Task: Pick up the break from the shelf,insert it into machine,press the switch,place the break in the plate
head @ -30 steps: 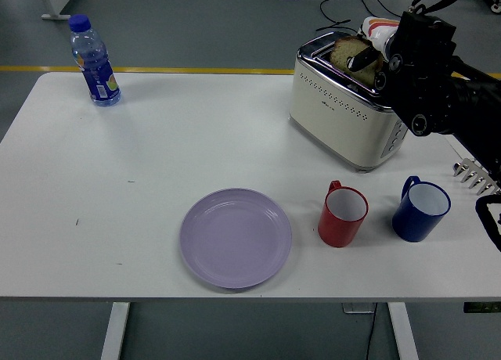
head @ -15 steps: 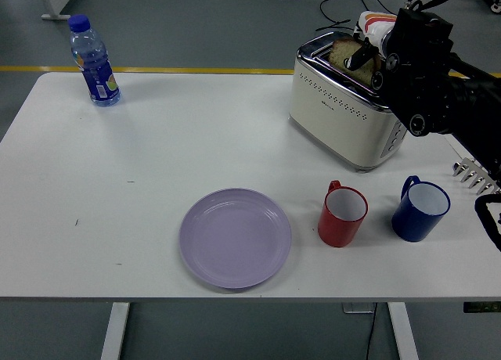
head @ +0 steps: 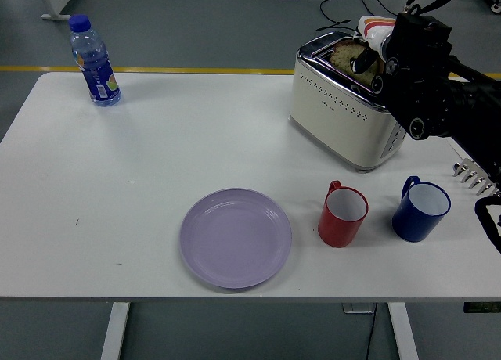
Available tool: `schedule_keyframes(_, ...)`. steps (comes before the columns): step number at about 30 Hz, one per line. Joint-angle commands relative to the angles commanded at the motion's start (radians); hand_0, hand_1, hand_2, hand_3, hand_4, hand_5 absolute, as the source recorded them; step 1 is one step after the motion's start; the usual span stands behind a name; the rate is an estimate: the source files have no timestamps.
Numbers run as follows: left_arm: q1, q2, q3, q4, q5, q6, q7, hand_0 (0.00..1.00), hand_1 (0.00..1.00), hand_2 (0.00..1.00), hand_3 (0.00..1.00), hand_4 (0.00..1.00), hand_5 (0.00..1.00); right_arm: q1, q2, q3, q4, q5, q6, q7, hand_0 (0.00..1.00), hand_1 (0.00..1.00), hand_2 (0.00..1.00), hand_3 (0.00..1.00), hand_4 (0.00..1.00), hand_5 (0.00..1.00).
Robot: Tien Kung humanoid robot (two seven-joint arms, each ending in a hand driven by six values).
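Cream toaster, far right: I see my right hand pinching its bread (half sunk in slot).

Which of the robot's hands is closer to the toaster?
The right. The right hand is over the toaster, its fingers on the bread in the slot. The left hand is out of view.

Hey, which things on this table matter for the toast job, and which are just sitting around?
Part of the job: brown bread slice in the cream-and-chrome toaster; round lilac plate; robot's black right hand at the slot.

Just lying about: blue-capped clear water bottle; red mug; blue mug.
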Motion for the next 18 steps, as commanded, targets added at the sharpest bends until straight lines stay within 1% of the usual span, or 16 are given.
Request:
schedule_keyframes(1,0.0,0.0,-0.001,0.0,0.001,0.0,0.0,0.659,0.567,0.578,0.611,0.322,0.987,0.0,0.0,0.001,0.001,0.0,-0.003,0.0,0.323,0.32,0.386,0.502,0.505,0.002)
schedule_keyframes(6,0.002,0.0,-0.003,0.0,0.003,0.0,0.001,0.659,0.567,0.578,0.611,0.322,0.987,-0.002,0.0,0.022,0.011,-0.003,-0.011,0.001,0.323,0.32,0.386,0.502,0.505,0.002)
schedule_keyframes(7,0.002,0.0,-0.004,0.0,0.003,-0.001,0.001,0.658,0.567,0.578,0.608,0.323,0.987,-0.001,0.0,0.037,0.021,-0.008,-0.017,0.001,0.306,0.31,0.377,0.495,0.502,0.002)
schedule_keyframes(12,0.004,0.001,-0.003,0.0,0.001,-0.002,0.001,0.658,0.567,0.578,0.608,0.323,0.987,0.001,0.0,0.091,0.064,-0.024,-0.029,-0.003,0.306,0.31,0.377,0.495,0.502,0.002)
schedule_keyframes(13,0.004,0.001,-0.002,0.0,0.0,-0.002,0.001,0.658,0.568,0.579,0.61,0.322,0.987,0.001,0.0,0.097,0.07,-0.025,-0.03,-0.003,0.307,0.302,0.371,0.494,0.478,0.002)
schedule_keyframes(18,0.004,0.002,-0.002,0.0,-0.001,-0.002,0.002,0.658,0.568,0.579,0.61,0.322,0.987,0.0,0.0,0.143,0.113,-0.041,-0.04,-0.01,0.307,0.302,0.371,0.494,0.478,0.002)
